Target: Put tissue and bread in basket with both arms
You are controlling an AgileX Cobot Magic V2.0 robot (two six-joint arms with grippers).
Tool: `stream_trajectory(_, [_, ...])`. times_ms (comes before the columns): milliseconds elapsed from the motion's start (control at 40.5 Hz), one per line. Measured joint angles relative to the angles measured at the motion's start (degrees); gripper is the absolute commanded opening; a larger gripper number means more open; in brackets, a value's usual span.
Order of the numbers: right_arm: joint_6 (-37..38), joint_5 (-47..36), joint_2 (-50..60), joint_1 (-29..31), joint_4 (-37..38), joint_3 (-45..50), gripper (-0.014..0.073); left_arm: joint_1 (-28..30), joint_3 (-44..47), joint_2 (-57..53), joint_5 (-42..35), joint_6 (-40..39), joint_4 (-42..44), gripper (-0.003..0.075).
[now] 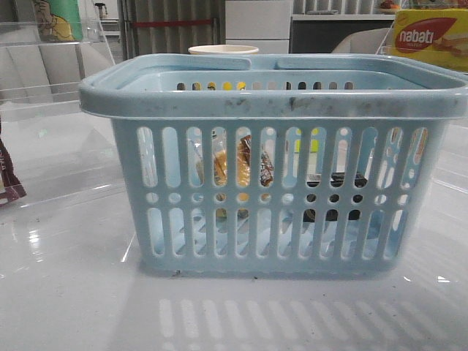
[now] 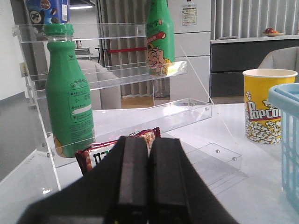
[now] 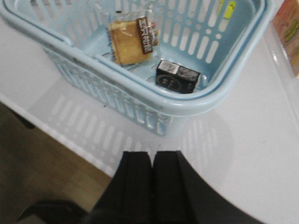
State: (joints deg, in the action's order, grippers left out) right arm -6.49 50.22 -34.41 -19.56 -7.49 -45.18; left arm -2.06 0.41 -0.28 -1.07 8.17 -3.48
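While the bread [image 3: 129, 41] and tissue [image 3: 177, 77] lie inside the basket [image 3: 187, 103], tissue at the bread's four o'clock, both grippers, left [image 2: 149, 154] and right [image 3: 152, 161], are clenched empty, the right raised beside the basket.

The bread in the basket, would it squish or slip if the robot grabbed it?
Probably both. The bread looks like a soft tan slice in a clear shiny packet, so a hard squeeze would likely dent it, and the film may slide. It seems light and would bend rather than stay stiff. It leans against the basket wall, so a nudge could tip it flat.
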Motion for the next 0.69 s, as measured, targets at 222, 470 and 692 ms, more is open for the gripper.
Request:
stream_trajectory(222, [0.00, -19.74, 12.53, 12.37, 0.23, 14.54, 0.0028, 0.00, 0.00, 0.00, 0.00, 0.00, 0.00, 0.0093])
stream_trajectory(470, [0.00, -38.01, 26.10, 18.63, 0.23, 32.93, 0.0028, 0.00, 0.00, 0.00, 0.03, 0.00, 0.00, 0.0093])
stream_trajectory(692, [0.00, -45.41, 32.54, 19.09, 0.23, 44.11, 0.0028, 0.00, 0.00, 0.00, 0.12, 0.00, 0.00, 0.0093])
